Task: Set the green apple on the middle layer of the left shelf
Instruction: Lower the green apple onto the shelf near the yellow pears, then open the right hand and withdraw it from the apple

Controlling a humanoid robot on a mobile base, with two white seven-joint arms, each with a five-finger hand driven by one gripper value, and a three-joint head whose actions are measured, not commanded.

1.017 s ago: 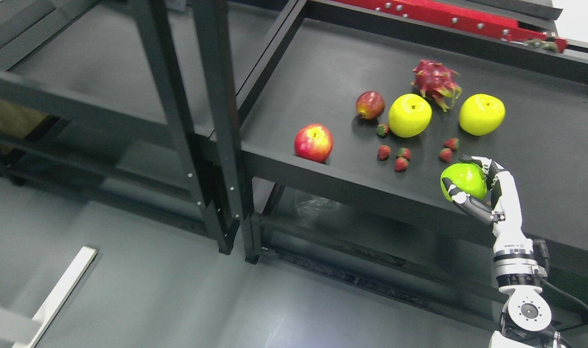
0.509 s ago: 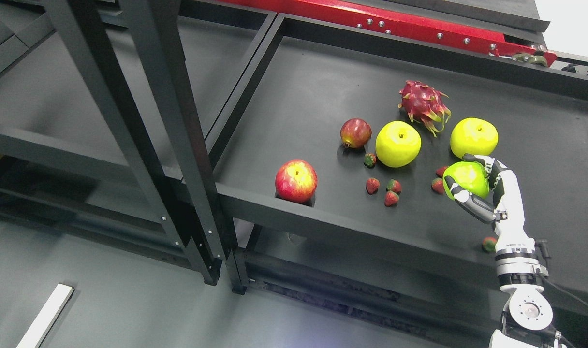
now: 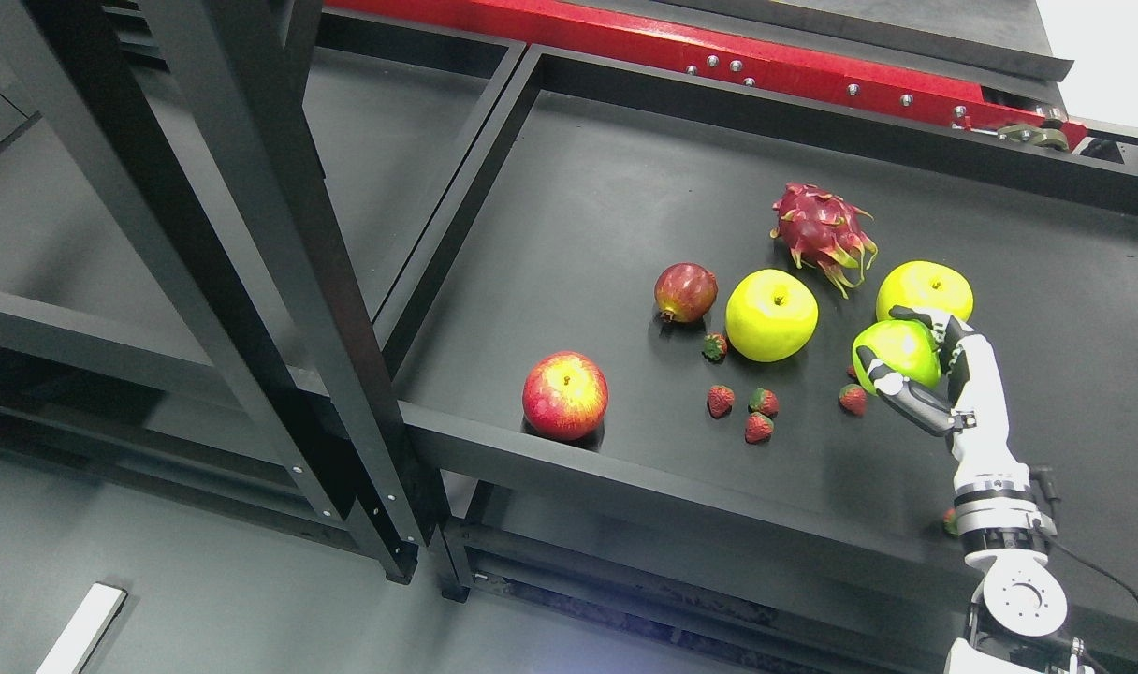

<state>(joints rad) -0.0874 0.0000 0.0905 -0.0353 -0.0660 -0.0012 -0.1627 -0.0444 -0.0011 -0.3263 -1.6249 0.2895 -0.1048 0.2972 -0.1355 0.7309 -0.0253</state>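
My right hand rises from the lower right and is shut on a green apple, its fingers curled around the fruit. The apple hangs over the right part of the black shelf, just in front of a yellow apple. Another black shelf unit stands to the left, beyond two upright posts; its board is dim and nothing shows on it. The left arm is out of the picture.
On the same shelf lie a red apple near the front edge, a dark red fruit, a second yellow apple, a dragon fruit and several strawberries. A red beam runs along the back.
The camera has tilted up, so the whole scene slid down and left in the picture. My right hand keeps its grip on the green apple and now shows further in over the shelf.
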